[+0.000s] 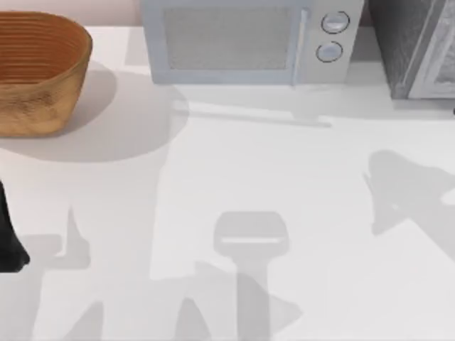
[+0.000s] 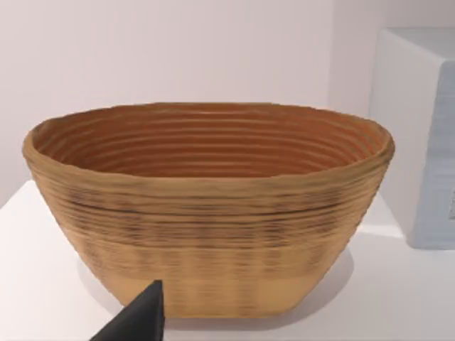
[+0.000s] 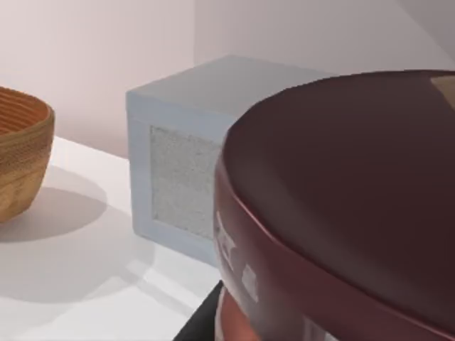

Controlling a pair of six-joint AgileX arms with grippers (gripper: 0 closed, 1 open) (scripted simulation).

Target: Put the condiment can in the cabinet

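Note:
The condiment can (image 3: pixel 341 206) sits very close to the right wrist camera, its dark maroon lid tilted and a strip of label showing under the rim. My right gripper (image 3: pixel 234 330) is shut on it, and one dark finger (image 3: pixel 202 321) shows at the can's lower side. The can is held in the air above the white table. The cabinet (image 1: pixel 419 50), with speckled grey panels and a pale framed door, stands at the table's far right corner in the top view. My left arm (image 1: pixel 8 241) is parked at the table's left edge, facing the basket.
A woven wicker basket (image 1: pixel 35 71) stands at the far left; it is also seen as the basket (image 2: pixel 206 213) up close. A light grey microwave (image 1: pixel 242 42) with two round knobs stands at the back middle, between basket and cabinet. Arm shadows lie across the white table (image 1: pixel 284 163).

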